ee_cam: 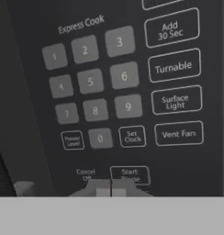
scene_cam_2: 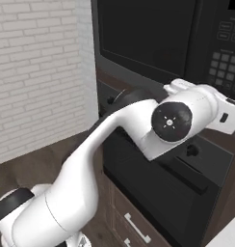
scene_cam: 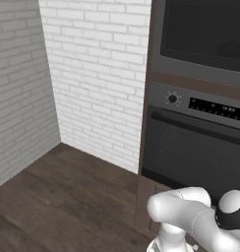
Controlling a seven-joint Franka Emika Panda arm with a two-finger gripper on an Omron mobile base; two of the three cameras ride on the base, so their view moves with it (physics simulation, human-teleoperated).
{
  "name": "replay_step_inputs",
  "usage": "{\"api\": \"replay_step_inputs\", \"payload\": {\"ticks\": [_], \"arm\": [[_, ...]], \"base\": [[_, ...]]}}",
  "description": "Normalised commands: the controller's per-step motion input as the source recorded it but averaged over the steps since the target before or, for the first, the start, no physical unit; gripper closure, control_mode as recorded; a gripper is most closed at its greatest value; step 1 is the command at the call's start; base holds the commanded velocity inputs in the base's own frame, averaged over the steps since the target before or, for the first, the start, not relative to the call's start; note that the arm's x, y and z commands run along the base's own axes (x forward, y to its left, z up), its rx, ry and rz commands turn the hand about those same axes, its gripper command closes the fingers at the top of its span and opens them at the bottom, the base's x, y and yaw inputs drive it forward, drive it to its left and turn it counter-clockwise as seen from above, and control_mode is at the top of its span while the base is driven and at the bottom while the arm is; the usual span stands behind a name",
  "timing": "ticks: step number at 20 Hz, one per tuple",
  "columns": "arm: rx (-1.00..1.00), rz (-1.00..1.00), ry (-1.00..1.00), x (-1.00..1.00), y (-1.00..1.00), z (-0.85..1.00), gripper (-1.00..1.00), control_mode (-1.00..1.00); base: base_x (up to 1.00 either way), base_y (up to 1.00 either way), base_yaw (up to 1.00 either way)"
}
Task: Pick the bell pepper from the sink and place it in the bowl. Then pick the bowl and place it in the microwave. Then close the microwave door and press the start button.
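Two fingertips [ee_cam: 103, 192] pressed together with no gap sit at the Start button [ee_cam: 129, 173] on the microwave [scene_cam_2: 153, 38], its microwave door [scene_cam_2: 143, 34] shut.

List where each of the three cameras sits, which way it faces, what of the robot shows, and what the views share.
Left base view: behind the arm on its left, facing the oven, brick wall and wood floor; white arm at lower right.
Right base view: behind on the right, facing the microwave door; the arm reaches toward the keypad.
Hand view: on the hand, close against the keypad; the tool points at the Start button.
Shared: both base views show the oven; right base and hand views share the keypad.
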Motion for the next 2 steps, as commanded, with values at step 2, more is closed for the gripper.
{"api": "replay_step_inputs", "payload": {"ticks": [2], "arm": [[0.0,0.0,-0.02,-0.25,0.62,-0.03,1.0,-1.0]], "base": [[0.0,0.0,0.0]]}}
